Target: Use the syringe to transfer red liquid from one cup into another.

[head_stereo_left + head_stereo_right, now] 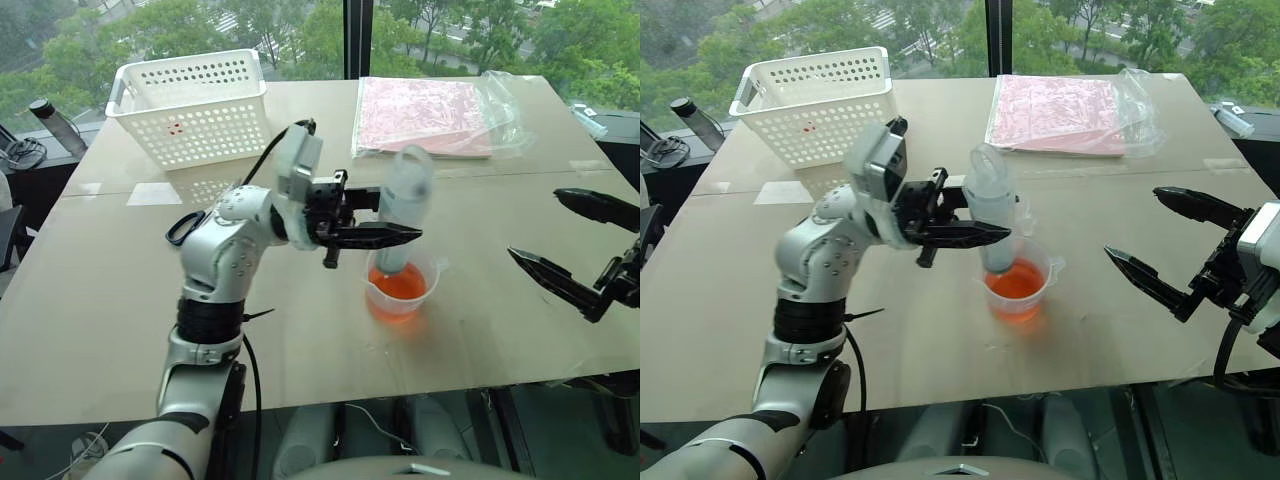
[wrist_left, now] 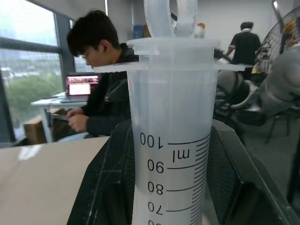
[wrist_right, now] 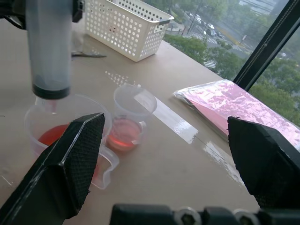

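Observation:
My left gripper [image 1: 395, 236] is shut on the syringe [image 1: 405, 195], a clear barrel with printed scale marks [image 2: 171, 140], holding it upright. The syringe's lower end with the dark plunger tip [image 3: 50, 90] dips into the mouth of the larger spouted cup [image 1: 400, 290], which holds red liquid [image 1: 398, 285]. Just behind it stands the smaller clear cup [image 3: 129, 115] with a little red liquid [image 3: 123, 136] at its bottom. My right gripper [image 1: 535, 224] hovers open to the right of both cups, pointing towards them, with nothing between its fingers.
A white perforated basket [image 1: 195, 105] stands at the table's back left. A pink sheet in a clear bag [image 1: 425, 115] lies at the back right. Black-handled scissors [image 3: 89, 55] lie near the basket. A person sits at a laptop [image 2: 82, 86] beyond the table.

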